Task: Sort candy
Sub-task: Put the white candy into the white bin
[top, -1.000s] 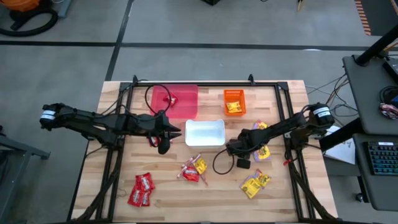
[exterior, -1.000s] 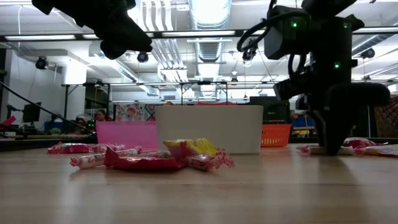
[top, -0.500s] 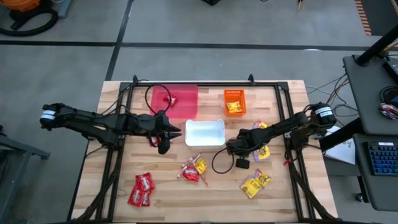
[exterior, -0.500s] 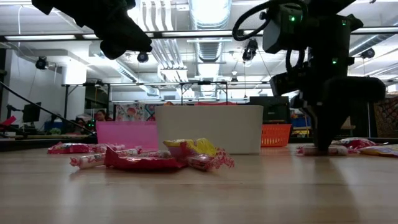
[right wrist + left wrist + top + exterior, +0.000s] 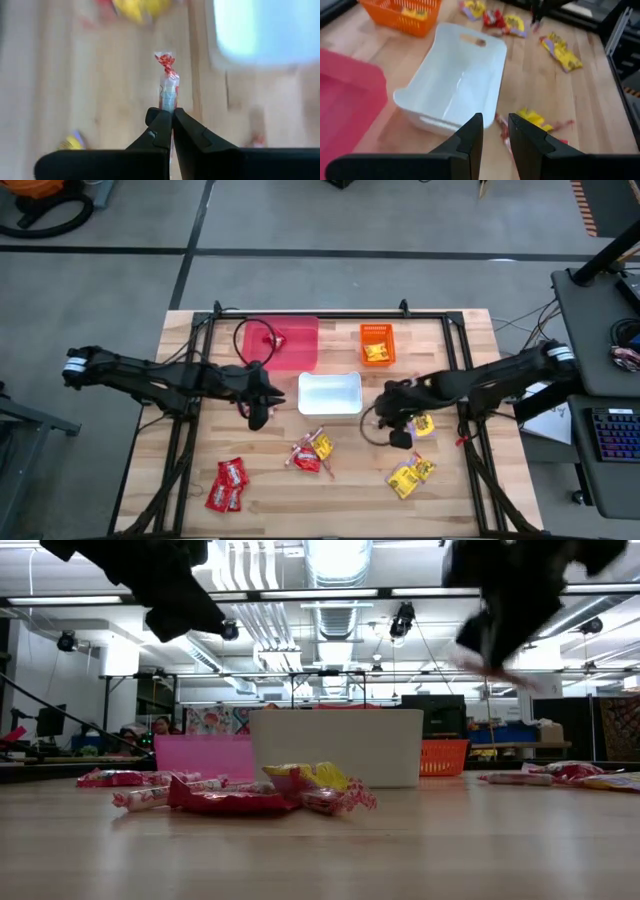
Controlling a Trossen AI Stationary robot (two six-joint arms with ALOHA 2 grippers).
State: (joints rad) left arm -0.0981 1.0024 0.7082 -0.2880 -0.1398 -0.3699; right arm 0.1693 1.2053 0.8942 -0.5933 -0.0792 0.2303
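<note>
Orange bin (image 5: 376,345) already holds yellow packets and the white bin (image 5: 330,393) lies empty, while most candy still litters the tabletop (image 5: 270,485); the right gripper (image 5: 171,116), lifted beside the white bin, pinches a red-and-white stick (image 5: 168,82), and the left gripper (image 5: 494,131) hovers part-open, holding nothing.

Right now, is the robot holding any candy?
Yes. The right tool pinches a red-and-white stick by its middle. The left tool holds nothing.
</note>
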